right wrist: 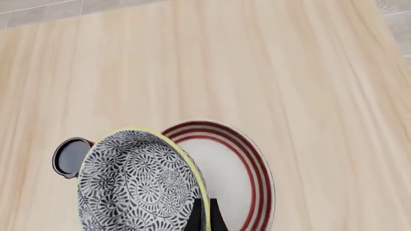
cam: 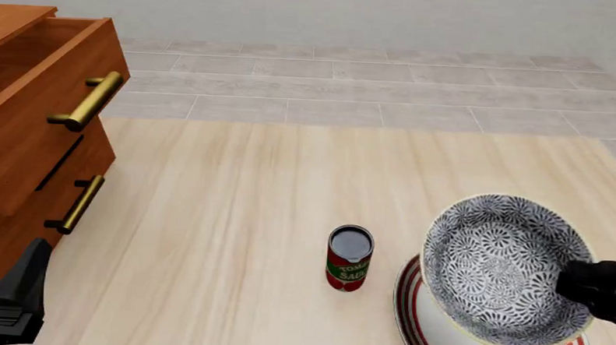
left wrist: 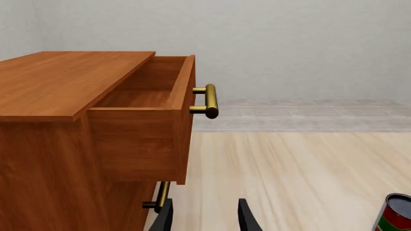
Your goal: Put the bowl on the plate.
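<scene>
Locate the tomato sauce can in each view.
Left wrist: red-and-green tomato sauce can, cropped at a corner.
Front: can upright, left of the red-ringed white plate.
Right wrist: dark can top behind the floral bowl.
Shared landmark: the can.

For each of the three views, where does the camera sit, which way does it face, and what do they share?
Front: fixed above the arms' side, facing forward and down at bowl, plate, can, drawer cabinet; right tool shows.
Left wrist: behind left tool, facing the cabinet with its open drawer; fingers apart.
Right wrist: behind right tool, looking down on bowl and plate.
Shared: all three show the can.
</scene>
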